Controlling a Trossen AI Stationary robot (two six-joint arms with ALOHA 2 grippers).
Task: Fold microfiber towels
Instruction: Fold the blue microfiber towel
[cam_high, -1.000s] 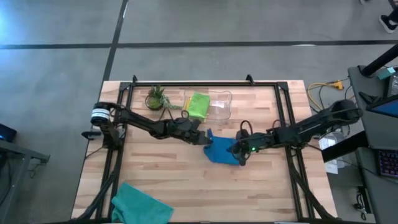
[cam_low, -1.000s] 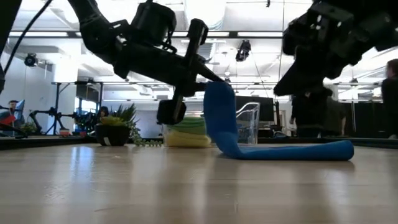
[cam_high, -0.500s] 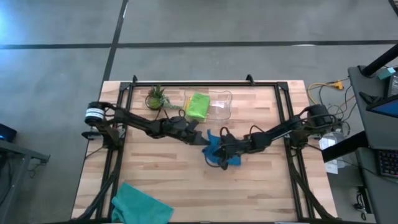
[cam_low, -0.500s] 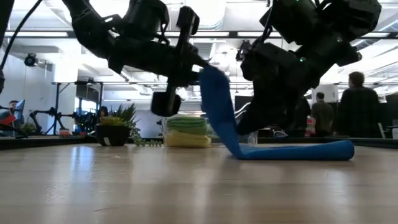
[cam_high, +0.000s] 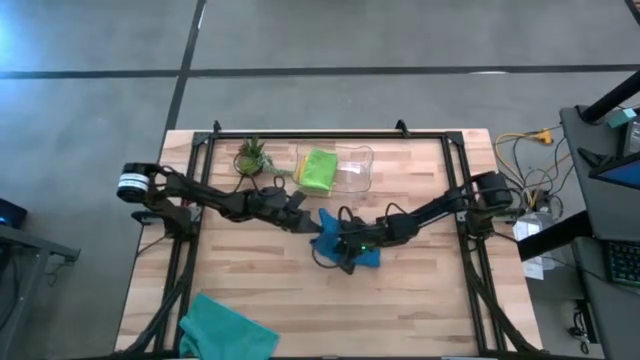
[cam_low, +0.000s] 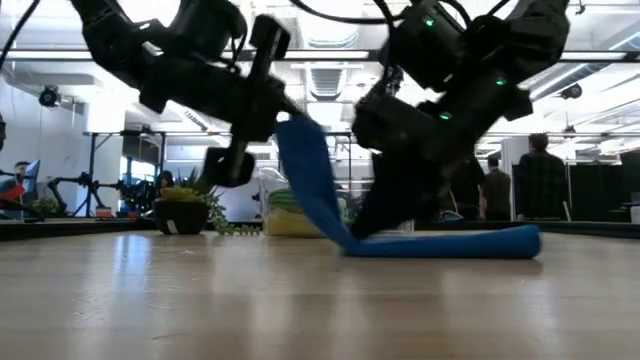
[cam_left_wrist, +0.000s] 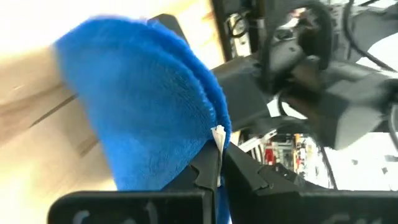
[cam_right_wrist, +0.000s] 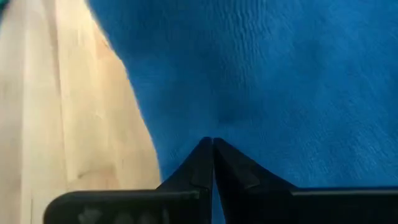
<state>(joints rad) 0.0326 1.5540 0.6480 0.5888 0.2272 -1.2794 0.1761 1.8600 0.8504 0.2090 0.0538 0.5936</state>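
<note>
The blue towel lies mid-table with its left end lifted. My left gripper reaches in from the table's left and is shut on that raised end. My right gripper comes in from the right, slanting down, and stands shut on the towel's flat part, close to where the cloth rises. A lime green towel lies folded in the clear bin. A teal towel lies crumpled at the near left edge. My left gripper pinches the blue towel's edge beside a small white tag between its two fingers, coming almost level from the table's left. The held end hangs lifted clear; the cloth slopes down from it to the table. My right gripper presses its shut fingertips onto the towel's top surface, slanting down from the table's right. The cloth under them lies flat on the table.
A small potted plant stands at the far left, beside the clear bin. A black frame runs along the table's far and side edges. Bare wood lies between the blue towel and the table's near edge.
My right gripper has swept toward the table's left and come down onto the blue towel, staying shut. My left gripper has drawn back toward the left with the raised end, and the towel's flat part has slid a little leftward along the table.
</note>
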